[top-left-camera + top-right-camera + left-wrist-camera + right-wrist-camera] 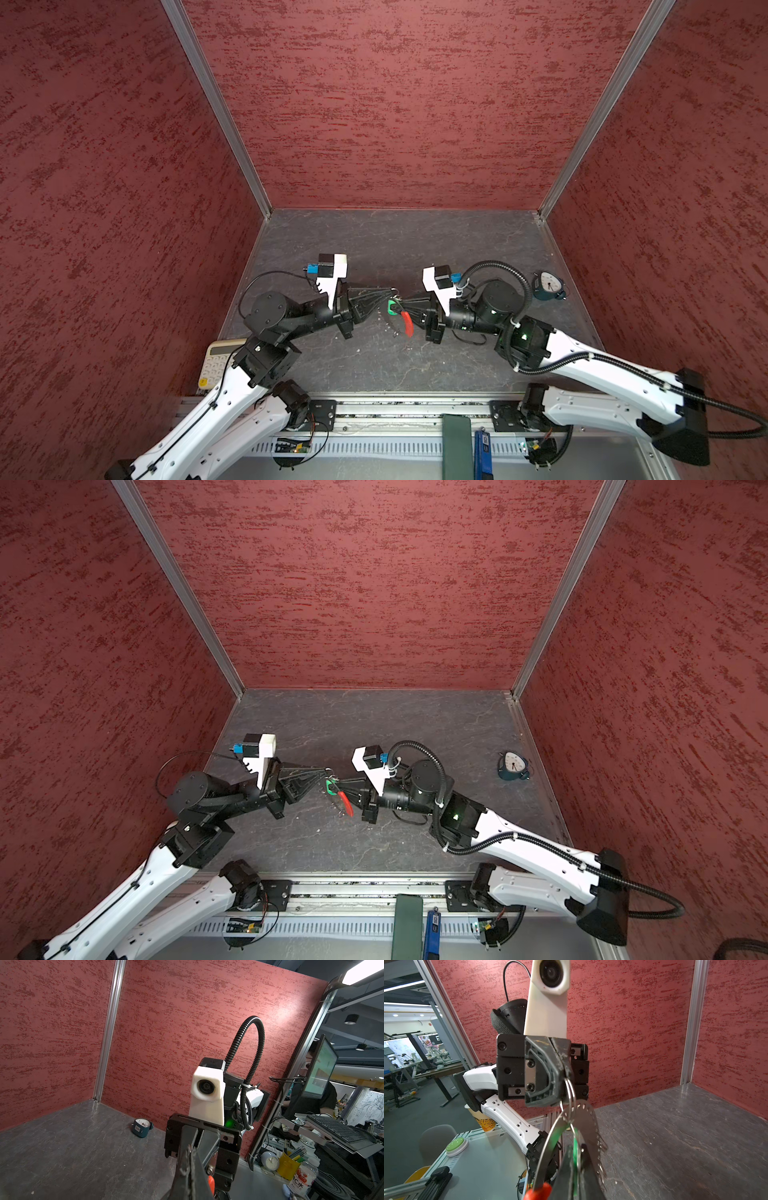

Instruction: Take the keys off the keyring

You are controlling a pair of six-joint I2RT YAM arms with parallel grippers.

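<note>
Keyring [588, 1122]: held aloft over bench [374, 241] centre, red sleeve [407, 323] hanging at 5 o'clock of green key [392, 307]. Yellow key unseen.
Left hand [565, 1073]: clenched on small metal ring [570, 1093].
Right hand [400, 306]: apparently clamped on green key.
Advised: steady the ring, draw apart slowly, no twisting.

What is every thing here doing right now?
left gripper, shut on small ring
right gripper, shut on green key
keyring, held up in the air between both grippers
clock, lying face up
calculator, lying flat, partly hidden
</note>
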